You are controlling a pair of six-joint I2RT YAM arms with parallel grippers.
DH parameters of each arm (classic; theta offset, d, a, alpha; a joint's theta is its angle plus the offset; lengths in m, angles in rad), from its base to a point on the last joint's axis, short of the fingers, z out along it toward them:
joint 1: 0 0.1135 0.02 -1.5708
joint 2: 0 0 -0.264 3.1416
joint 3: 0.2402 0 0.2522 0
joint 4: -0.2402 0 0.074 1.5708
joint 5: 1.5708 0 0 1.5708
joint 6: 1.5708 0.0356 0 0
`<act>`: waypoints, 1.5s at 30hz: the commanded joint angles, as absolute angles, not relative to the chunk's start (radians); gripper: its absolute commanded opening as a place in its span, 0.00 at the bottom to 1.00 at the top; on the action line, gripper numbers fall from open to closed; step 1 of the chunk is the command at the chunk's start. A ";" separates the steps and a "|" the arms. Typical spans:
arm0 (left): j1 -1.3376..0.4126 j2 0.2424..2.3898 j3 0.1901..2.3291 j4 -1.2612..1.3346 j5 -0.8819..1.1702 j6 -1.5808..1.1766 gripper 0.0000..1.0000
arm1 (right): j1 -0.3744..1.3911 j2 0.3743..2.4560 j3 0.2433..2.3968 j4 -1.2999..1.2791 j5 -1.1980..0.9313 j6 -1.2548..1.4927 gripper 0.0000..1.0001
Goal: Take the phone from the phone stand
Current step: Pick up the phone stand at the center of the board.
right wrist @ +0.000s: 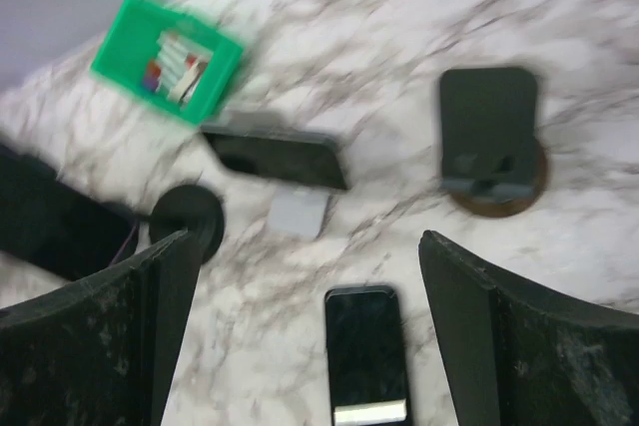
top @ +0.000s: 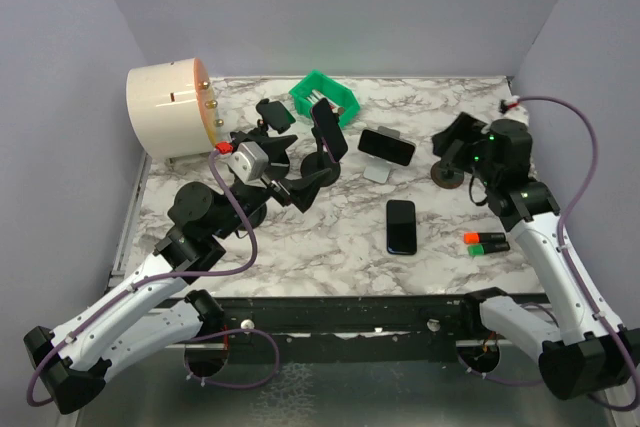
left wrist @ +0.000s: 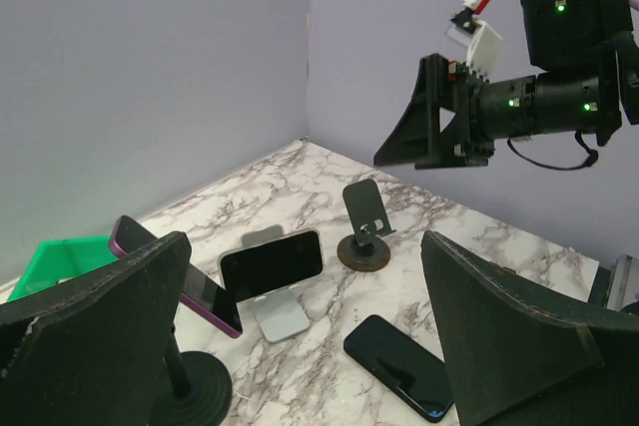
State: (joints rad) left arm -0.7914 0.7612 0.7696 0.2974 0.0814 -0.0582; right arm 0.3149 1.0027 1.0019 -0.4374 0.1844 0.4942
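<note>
Left arm (top: 120, 312): white shells, black joints
Right arm (top: 560, 277): same colours, green lights (top: 492, 137) at wrist
Cables (top: 597, 157): purple
Pincer fingers (left wrist: 499, 336): 2 black wedges each

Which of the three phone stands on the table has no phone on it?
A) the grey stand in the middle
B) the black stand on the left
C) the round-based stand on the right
C: the round-based stand shows a bare back plate, while the black stand holds a purple phone and the grey stand a dark phone.
</note>
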 commanded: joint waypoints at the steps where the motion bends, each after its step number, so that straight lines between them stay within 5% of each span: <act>1: -0.808 0.758 0.768 0.288 0.079 -0.046 0.99 | 0.110 0.946 0.891 -0.287 -0.054 0.569 0.95; 7: -0.831 0.761 0.759 0.291 0.058 -0.030 0.99 | -0.021 0.749 0.431 0.397 0.152 0.794 0.93; 10: -0.842 0.756 0.758 0.291 0.054 -0.028 0.99 | -0.183 0.889 0.431 0.490 -0.115 0.776 0.94; 23: -0.853 0.725 0.761 0.295 0.059 -0.031 0.99 | -0.348 1.360 0.421 1.035 -0.426 0.827 0.81; 45: -0.851 0.726 0.761 0.295 0.063 -0.020 0.99 | -0.357 1.651 0.451 1.148 -0.583 0.809 0.67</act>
